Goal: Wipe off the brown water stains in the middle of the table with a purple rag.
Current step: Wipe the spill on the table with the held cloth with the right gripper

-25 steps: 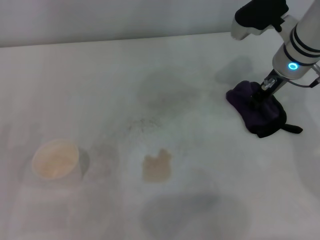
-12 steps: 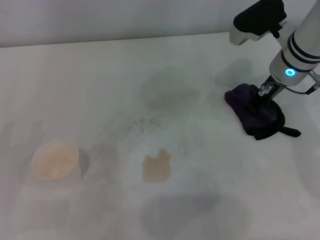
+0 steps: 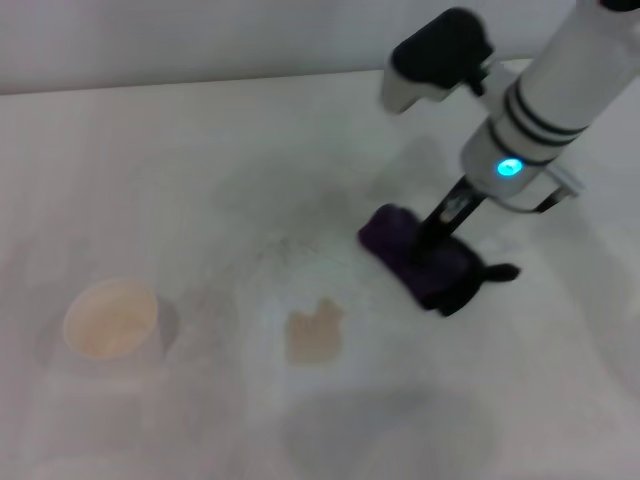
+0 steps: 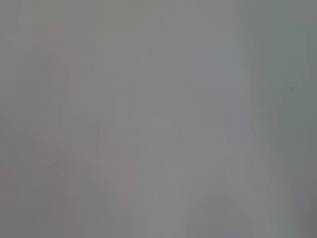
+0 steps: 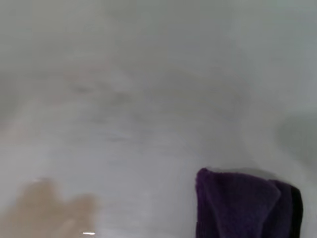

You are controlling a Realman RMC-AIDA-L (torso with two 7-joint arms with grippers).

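Head view showed the right gripper with its jaws clenched on the rag, pressed down on the tabletop. The rag lay right of and slightly beyond the stain, apart from it, with a cup far left.

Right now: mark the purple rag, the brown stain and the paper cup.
purple rag (image 3: 420, 258), head view, middle of the cloth lump.
brown water stains (image 3: 313, 334), head view, centre of the blotch.
paper cup (image 3: 111, 319), head view, inside of the cup.
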